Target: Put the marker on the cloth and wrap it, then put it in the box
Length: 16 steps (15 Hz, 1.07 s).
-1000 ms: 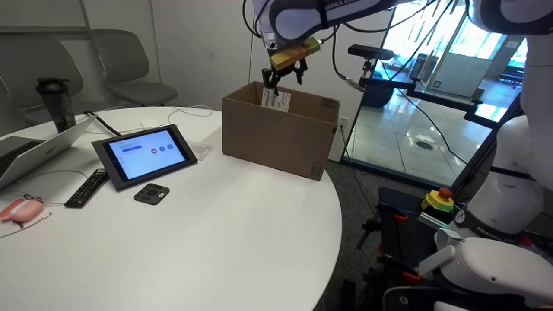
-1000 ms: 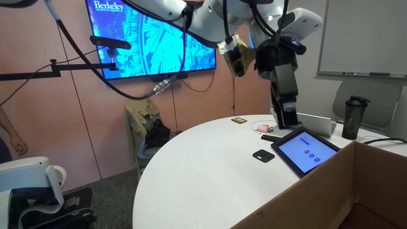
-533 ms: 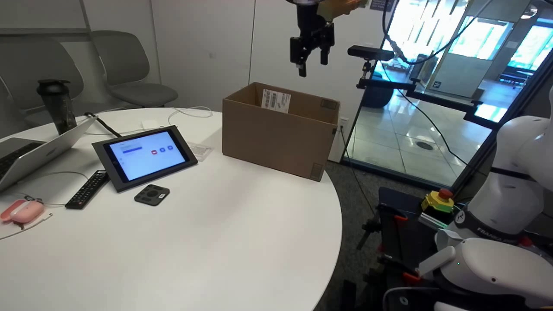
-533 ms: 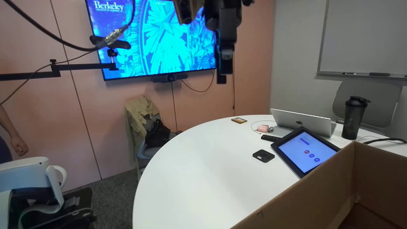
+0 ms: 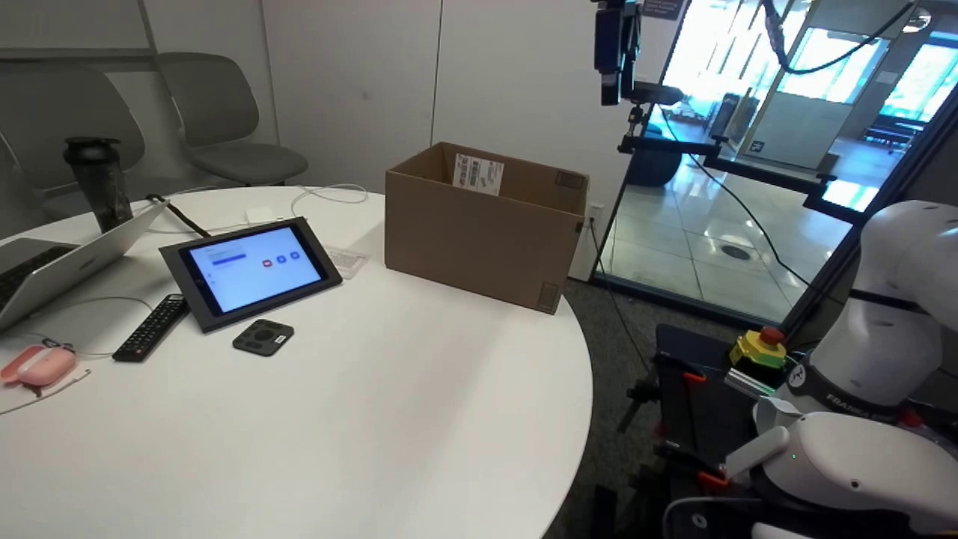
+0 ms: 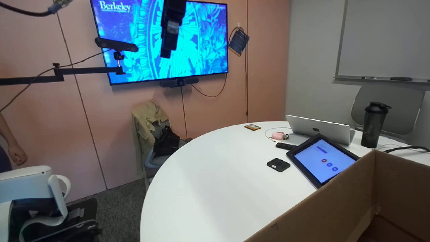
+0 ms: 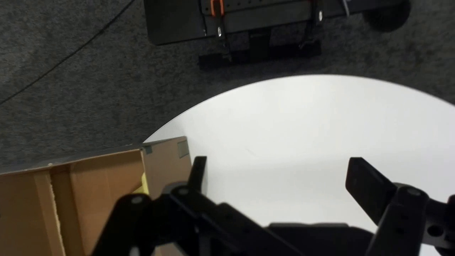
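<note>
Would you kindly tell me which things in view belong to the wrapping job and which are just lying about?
For the job: cardboard box; yellow item inside it, mostly hidden, probably the cloth; open gripper. The marker can't be made out.

Just lying about: touchscreen; laptop; remote control; small black device; pink earbud case; dark bottle.

Brown cardboard box (image 5: pixel 479 236), open at the top, upright on the white worktop (image 5: pixel 359 419) by its curved edge; white printed label (image 5: pixel 477 174) on an inner wall. Inside, in the wrist view, a yellow piece (image 7: pixel 144 185), mostly hidden, material unclear.
</note>
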Each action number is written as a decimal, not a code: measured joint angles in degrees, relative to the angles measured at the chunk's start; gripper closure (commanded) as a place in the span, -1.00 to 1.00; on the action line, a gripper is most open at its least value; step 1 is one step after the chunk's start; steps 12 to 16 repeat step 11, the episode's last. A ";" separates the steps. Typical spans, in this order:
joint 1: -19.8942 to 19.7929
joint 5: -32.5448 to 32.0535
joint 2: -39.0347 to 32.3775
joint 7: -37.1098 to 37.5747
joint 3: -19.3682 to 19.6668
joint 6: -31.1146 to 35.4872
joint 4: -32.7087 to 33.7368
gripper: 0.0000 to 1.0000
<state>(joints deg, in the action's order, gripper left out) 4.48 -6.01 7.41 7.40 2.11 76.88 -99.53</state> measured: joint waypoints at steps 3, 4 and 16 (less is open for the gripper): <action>-0.16 2.21 1.55 -6.56 0.00 -3.87 -0.49 -1.00; -0.24 2.46 1.83 -8.26 0.00 -4.69 -0.64 -1.00; -0.66 2.56 1.69 -11.04 -0.06 -5.55 -1.11 -1.00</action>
